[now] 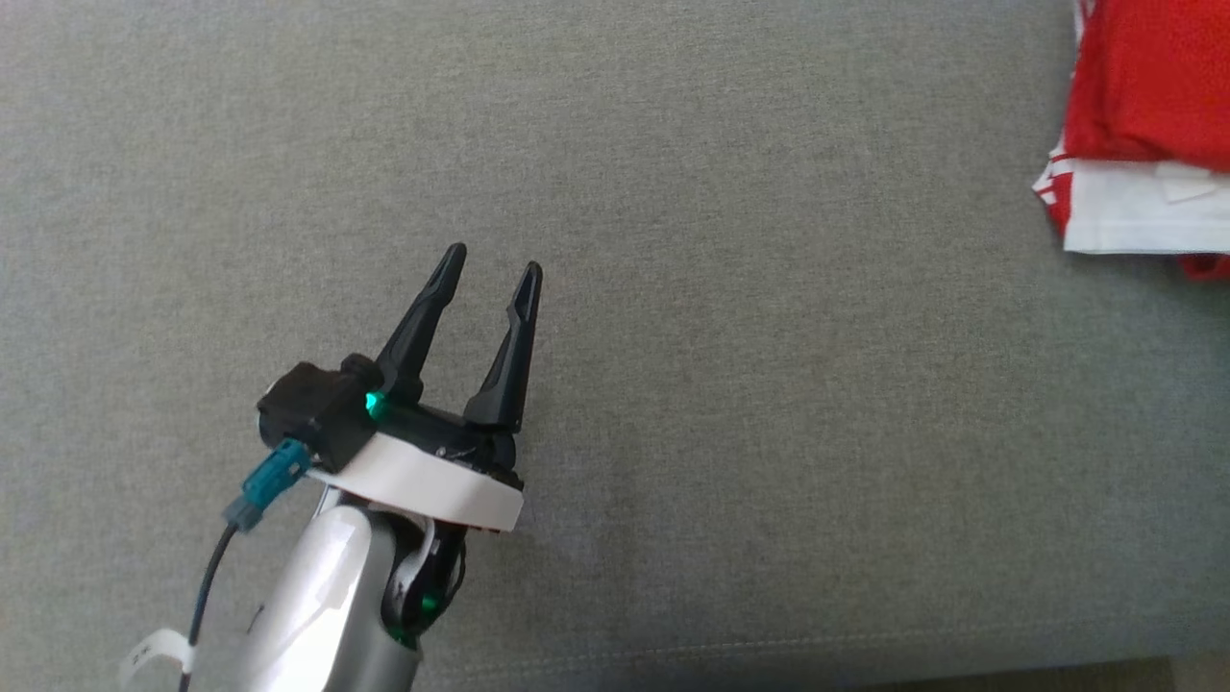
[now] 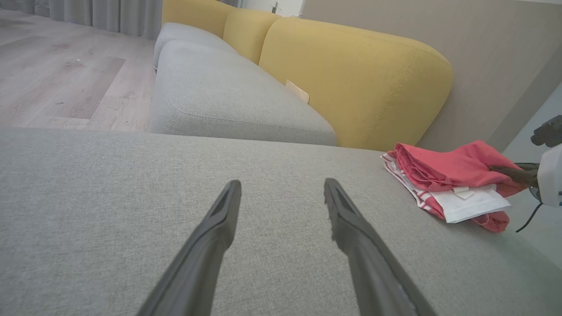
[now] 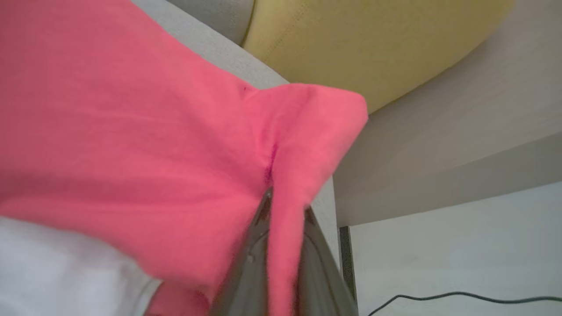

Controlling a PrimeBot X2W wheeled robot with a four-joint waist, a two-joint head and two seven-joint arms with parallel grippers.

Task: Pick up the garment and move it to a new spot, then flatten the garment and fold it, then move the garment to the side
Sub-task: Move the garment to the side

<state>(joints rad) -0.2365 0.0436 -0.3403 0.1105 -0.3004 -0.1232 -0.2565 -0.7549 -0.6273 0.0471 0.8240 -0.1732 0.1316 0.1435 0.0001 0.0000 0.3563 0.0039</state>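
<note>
Most of the job looks done, I think. The red and white cloth garment (image 2: 443,171) lies folded in a pile at the far right edge of the wide grey fabric sofa seat (image 1: 673,240), so it seems to be at the side already. The right tool (image 3: 286,206) is pressed together, pinching a fold of the red top layer, so only letting go looks left. The left tool (image 1: 494,261) is spread wide and holds nothing, over the middle of the seat, well apart from the garment. Big yellow back cushions (image 2: 351,79) sit behind, and a thin black cable (image 3: 461,296) lies past the seat's edge. I see nothing in the way
</note>
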